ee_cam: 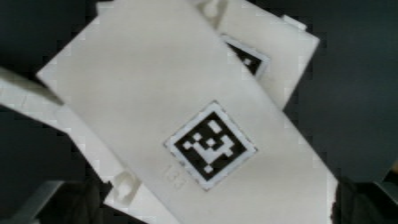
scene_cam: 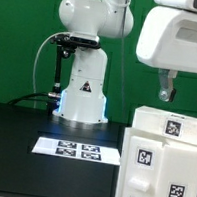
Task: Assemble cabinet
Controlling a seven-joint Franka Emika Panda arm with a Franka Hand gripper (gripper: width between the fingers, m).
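Observation:
The cabinet parts (scene_cam: 164, 161), white pieces with black-and-white square tags, are stacked at the exterior view's lower right on the black table. My gripper (scene_cam: 186, 95) hangs a short way above them, open, with nothing between its dark fingers (scene_cam: 166, 92). In the wrist view a flat white panel (ee_cam: 178, 90) with a diamond-turned tag (ee_cam: 214, 143) fills most of the picture, and another white piece (ee_cam: 267, 45) with a tag shows beyond it. The gripper (ee_cam: 210, 215) stands wide above this panel, its dark fingertips (ee_cam: 45, 205) showing only at the picture's corners and apart from the panel.
The marker board (scene_cam: 80, 150) lies flat on the black table in front of the arm's white base (scene_cam: 82, 89). A black stand with cables (scene_cam: 56, 66) rises at the base's left in the exterior view. A green backdrop sits behind.

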